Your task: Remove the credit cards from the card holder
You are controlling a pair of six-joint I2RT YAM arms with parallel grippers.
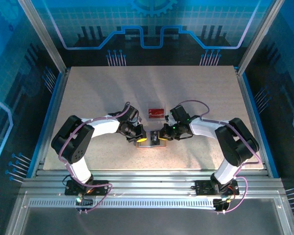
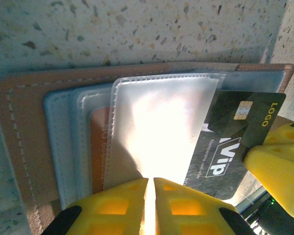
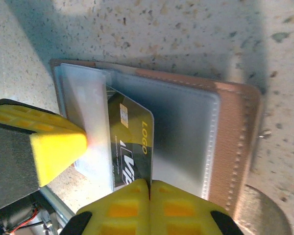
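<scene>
The card holder lay open on the table, directly between my two claws. My left gripper was pressed together on the near edge of its clear sleeve. My right gripper pinched the dark card, which stuck partway out of that sleeve at a tilt. A red card lay just beyond the holder.
</scene>
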